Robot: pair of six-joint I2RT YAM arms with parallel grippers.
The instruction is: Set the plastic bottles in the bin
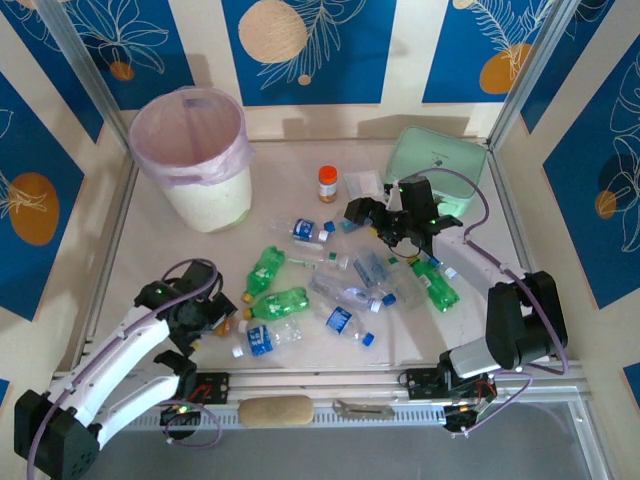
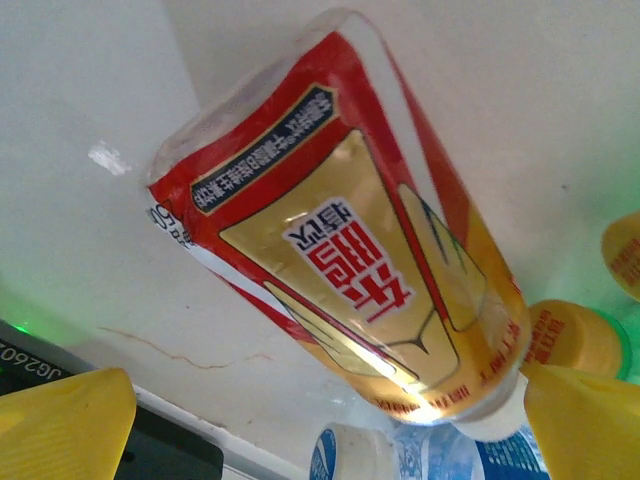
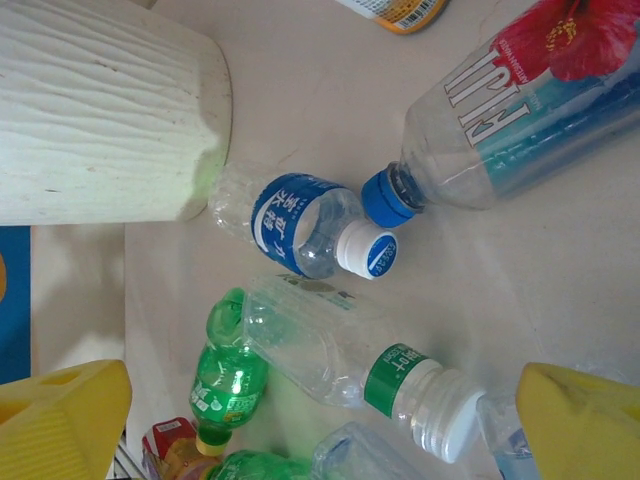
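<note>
Hovering wide-jawed over the plastic bottles (image 1: pixel 338 320);
left gripper (image 2: pixel 325 425) is straddling the amber bottle (image 2: pixel 350 250), ungripped; right gripper (image 3: pixel 320 420) is gaping, holding nothing.

blue floral wall panels (image 1: pixel 340 60) around pale tabletop (image 1: pixel 150 255), metal corner posts (image 1: pixel 85 72).

Orange-capped jar (image 1: pixel 328 184) upright, left of mint green container (image 1: pixel 462 166), far table (image 1: pixel 150 250) side
</note>
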